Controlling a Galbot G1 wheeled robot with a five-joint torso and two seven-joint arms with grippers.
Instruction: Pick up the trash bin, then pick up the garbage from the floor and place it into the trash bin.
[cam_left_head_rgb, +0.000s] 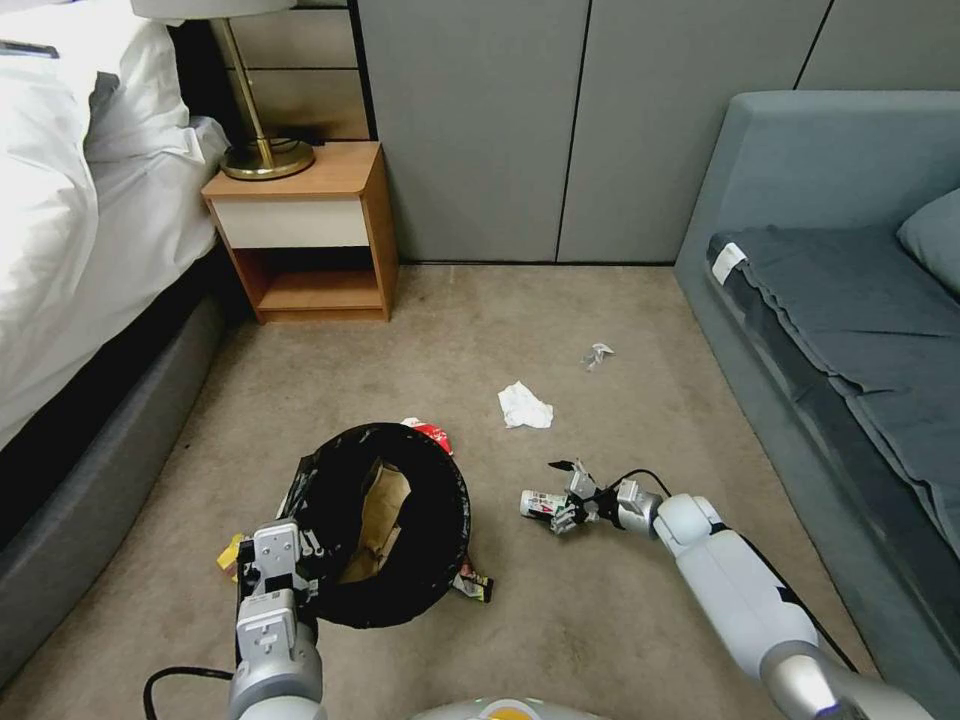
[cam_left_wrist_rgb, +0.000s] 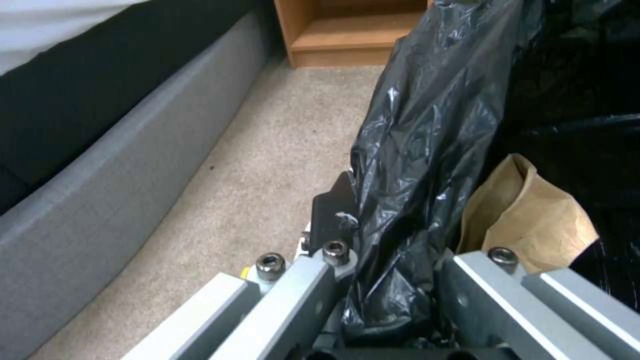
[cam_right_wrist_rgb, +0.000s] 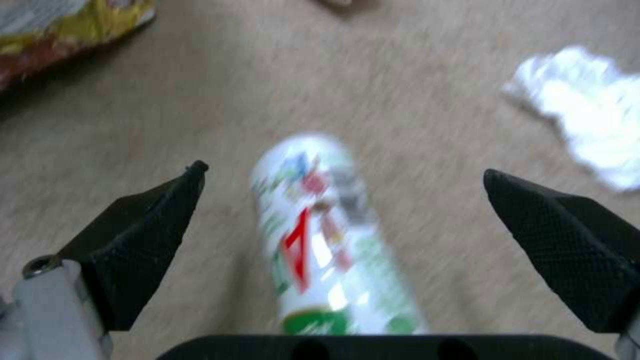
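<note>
The left claw (cam_left_head_rgb: 290, 560) is pinching the bag-covered rim of the trash bin (cam_left_head_rgb: 420, 540) at the bin's eight o'clock edge, holding it tilted so its mouth is facing up toward the head camera. In the left wrist view, black plastic is bunching between the claw's metal fingers (cam_left_wrist_rgb: 293, 295), and a brown paper bag (cam_left_wrist_rgb: 527, 225) is lying inside the bin. The right claw (cam_right_wrist_rgb: 347, 220) is hovering low over the carpet (cam_left_head_rgb: 600, 620) at the bin's three o'clock, fingers spread wide on either side of a small white can (cam_right_wrist_rgb: 327, 240) with a green and red label, not gripping it. A crumpled white tissue (cam_left_head_rgb: 524, 406) is lying at the can's twelve o'clock, and a red wrapper (cam_left_head_rgb: 432, 434) is peeking out behind the bin.
</note>
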